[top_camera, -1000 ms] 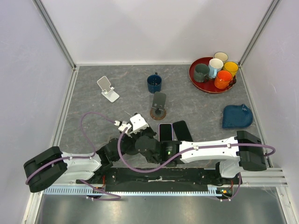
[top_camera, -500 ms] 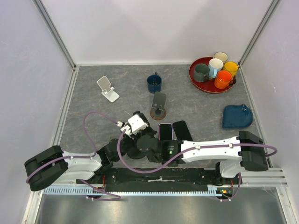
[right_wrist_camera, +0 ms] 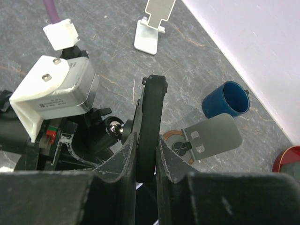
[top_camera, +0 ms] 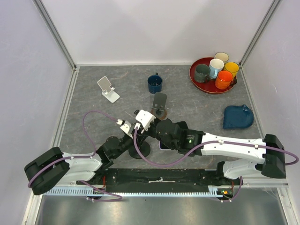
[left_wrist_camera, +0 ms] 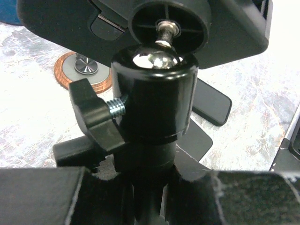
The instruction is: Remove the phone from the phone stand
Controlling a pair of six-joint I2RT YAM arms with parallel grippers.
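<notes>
Here the left fingers (left_wrist_camera: 70,197) are closed around the post of the black phone stand (left_wrist_camera: 152,98), just below its ball joint. The right fingers (right_wrist_camera: 123,164) pinch the phone (right_wrist_camera: 151,117) edge-on; it sits in the stand's cradle above the table (right_wrist_camera: 108,61).

We see our gripper (left_wrist_camera: 145,192) clasping the stand (left_wrist_camera: 154,101) stem below its thumbscrew (left_wrist_camera: 93,119); behind, a copper disc (left_wrist_camera: 65,77) lies on the counter (left_wrist_camera: 33,112).

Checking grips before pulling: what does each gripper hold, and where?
Left gripper: phone stand, by its post. Right gripper: phone, by its edge.
</notes>
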